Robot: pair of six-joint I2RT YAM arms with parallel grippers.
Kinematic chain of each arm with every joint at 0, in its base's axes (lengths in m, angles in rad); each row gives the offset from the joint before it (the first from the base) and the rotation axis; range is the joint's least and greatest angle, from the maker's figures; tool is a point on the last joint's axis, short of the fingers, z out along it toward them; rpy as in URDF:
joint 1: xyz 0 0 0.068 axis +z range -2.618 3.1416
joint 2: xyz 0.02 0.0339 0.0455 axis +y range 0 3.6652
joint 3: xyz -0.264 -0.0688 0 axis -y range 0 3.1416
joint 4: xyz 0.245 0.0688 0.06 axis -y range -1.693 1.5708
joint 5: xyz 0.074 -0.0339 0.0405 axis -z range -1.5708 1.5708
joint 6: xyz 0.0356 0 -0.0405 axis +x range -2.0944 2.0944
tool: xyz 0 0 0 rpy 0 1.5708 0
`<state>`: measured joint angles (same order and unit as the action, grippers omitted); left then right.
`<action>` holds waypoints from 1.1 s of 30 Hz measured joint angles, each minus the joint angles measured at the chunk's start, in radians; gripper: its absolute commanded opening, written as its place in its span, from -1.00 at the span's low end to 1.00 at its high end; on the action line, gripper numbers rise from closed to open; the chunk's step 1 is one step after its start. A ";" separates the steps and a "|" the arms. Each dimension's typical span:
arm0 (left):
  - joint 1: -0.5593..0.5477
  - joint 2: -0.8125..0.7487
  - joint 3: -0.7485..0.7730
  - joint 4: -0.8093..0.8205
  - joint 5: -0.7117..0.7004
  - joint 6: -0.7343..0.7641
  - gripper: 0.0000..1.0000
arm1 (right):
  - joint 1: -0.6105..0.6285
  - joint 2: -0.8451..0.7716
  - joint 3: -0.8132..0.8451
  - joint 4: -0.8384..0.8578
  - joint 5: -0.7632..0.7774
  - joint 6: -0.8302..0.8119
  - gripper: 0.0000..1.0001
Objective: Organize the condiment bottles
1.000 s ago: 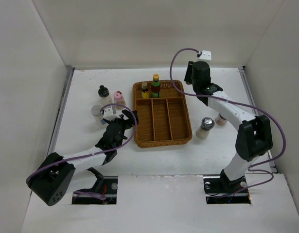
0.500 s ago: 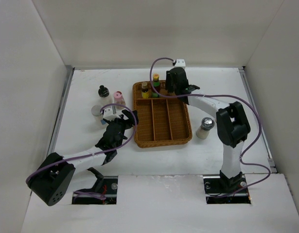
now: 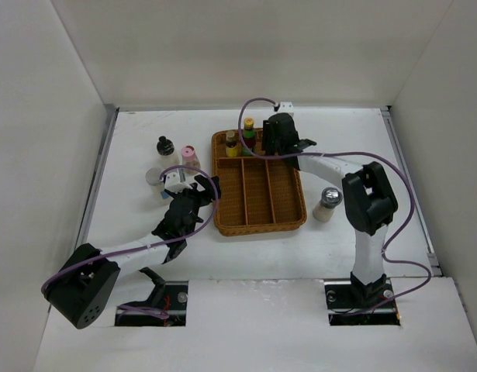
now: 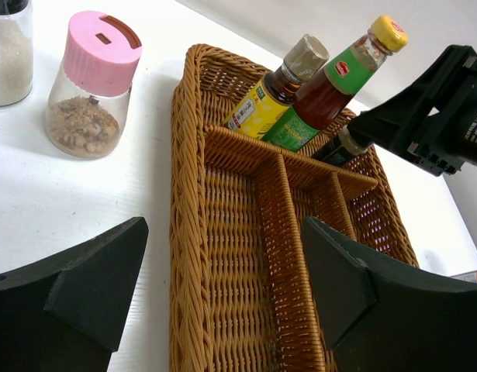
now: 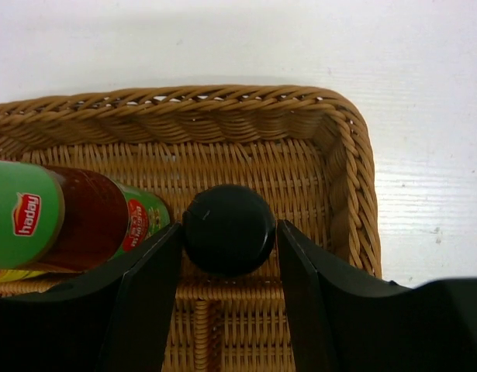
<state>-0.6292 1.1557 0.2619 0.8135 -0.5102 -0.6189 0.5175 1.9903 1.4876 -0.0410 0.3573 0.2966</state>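
Note:
In the right wrist view, my right gripper point(image 5: 229, 242) is opening around a black-capped bottle point(image 5: 229, 229), a finger on each side of the cap. The bottle stands in the back right corner of the wicker tray point(image 5: 348, 155). Beside it lean a green-labelled bottle with a yellow cap point(image 4: 348, 68) and a yellow-labelled bottle point(image 4: 275, 91). The top view hides the released bottle under the right gripper point(image 3: 272, 144). My left gripper point(image 4: 222, 294) hangs open over the tray's left rim point(image 4: 184, 232), holding nothing.
Left of the tray stand a pink-capped jar point(image 3: 190, 156), a black-capped bottle point(image 3: 164, 146) and a clear jar point(image 3: 154, 178). A silver-capped shaker point(image 3: 328, 203) stands to the tray's right. The tray's three long front compartments point(image 3: 257, 190) hold nothing.
My right arm has swung left from beyond the tray's right side to over its back right corner. The left arm has not moved.

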 measured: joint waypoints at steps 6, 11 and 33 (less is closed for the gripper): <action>0.000 0.000 0.000 0.000 0.000 0.000 0.59 | 0.000 0.000 -0.021 -0.002 -0.008 0.014 0.22; -0.001 0.000 0.000 0.000 0.000 -0.001 0.59 | 0.000 -0.010 -0.035 -0.003 -0.010 0.022 0.46; -0.002 -0.004 0.000 0.001 0.003 -0.003 0.59 | 0.066 -0.986 -0.714 -0.081 0.396 0.122 0.94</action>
<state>-0.6308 1.1515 0.2619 0.8146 -0.5076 -0.6220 0.5835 1.0046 0.7734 -0.1223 0.7528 0.4187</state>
